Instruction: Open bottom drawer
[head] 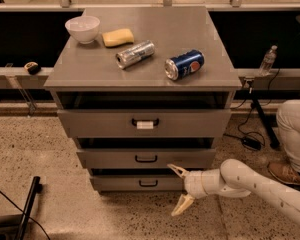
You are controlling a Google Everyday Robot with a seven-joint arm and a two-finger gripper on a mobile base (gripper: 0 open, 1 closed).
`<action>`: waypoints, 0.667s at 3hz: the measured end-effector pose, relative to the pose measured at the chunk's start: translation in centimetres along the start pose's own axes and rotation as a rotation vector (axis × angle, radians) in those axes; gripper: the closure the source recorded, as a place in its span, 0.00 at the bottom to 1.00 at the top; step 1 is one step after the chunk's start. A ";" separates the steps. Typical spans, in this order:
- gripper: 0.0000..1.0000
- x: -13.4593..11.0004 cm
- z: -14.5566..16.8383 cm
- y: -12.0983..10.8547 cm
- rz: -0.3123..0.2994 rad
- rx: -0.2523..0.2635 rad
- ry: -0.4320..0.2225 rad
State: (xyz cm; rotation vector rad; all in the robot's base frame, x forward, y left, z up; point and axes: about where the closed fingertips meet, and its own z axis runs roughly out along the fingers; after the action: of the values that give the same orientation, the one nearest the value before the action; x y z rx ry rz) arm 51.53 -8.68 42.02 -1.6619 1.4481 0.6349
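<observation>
The bottom drawer is the lowest of three grey drawers in the cabinet. It has a shallow plain front and a small black loop handle. It sits about flush with the drawers above. My gripper reaches in from the right on a white arm. It is open, with one finger up by the drawer's right end and the other low over the floor. It holds nothing and is to the right of the handle.
On the cabinet top lie a white bowl, a yellow sponge, a silver can and a blue can. A person's leg and shoe are at the right. A black bar lies on the floor at the left.
</observation>
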 end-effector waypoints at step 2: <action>0.00 2.7 0.4 0.1 0.014 -0.003 0.050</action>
State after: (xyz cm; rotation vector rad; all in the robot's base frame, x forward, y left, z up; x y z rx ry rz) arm 52.01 -9.82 39.60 -1.6824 1.4958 0.6070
